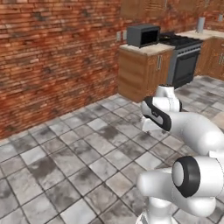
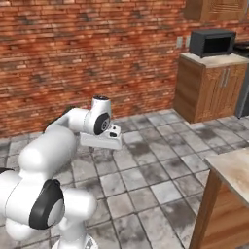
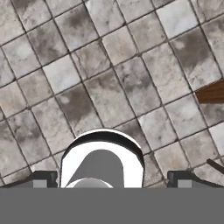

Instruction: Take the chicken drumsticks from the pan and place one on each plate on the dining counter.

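My gripper [image 3: 113, 181] points down at the grey tiled floor, its two dark fingertips [image 3: 43, 179] far apart and nothing between them, so it is open. The hand [image 2: 100, 141] hangs low in front of the folded arm, above bare tiles. A corner of the dining counter [image 2: 233, 170], marbled beige top on a brown wooden base, shows at the lower right of the right base view. The chicken drumsticks, the pan and the plates are out of view.
A brick wall [image 1: 57, 57] runs across the back. A wooden cabinet [image 1: 142, 72] with a black microwave [image 1: 143, 35] stands beside a dark stove [image 1: 183, 59]. Open floor tiles [image 1: 78, 162] lie ahead and to the left.
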